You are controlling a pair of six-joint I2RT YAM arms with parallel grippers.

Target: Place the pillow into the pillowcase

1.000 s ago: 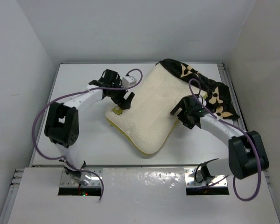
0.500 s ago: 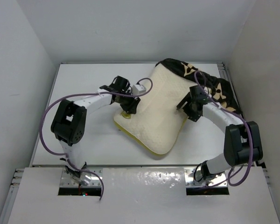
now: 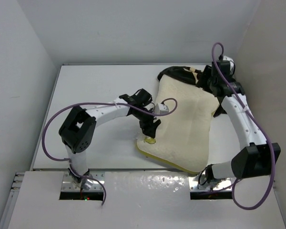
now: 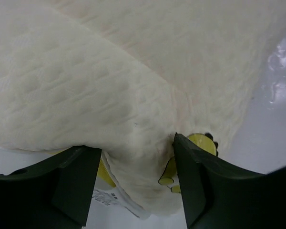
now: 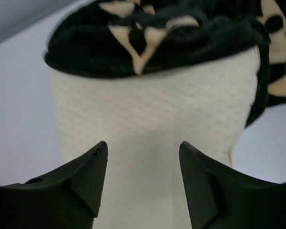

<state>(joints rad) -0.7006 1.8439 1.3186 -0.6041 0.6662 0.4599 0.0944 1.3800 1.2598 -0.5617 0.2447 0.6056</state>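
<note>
Two-tool status. Finds the pillow (image 3: 183,124) flat on the worktop (image 3: 95,86), running from the near edge toward the far right corner. Shows only its far end capped by the pillowcase (image 3: 174,74), bunched there in black folds. Has the left tool (image 3: 150,132) pinching the pillow's near-left corner beside the gold emblem (image 4: 202,143), cream fabric bulging between both fingers. Has the right tool (image 3: 206,81) spread above the pillow's far end, close to the pillowcase hem.
</note>
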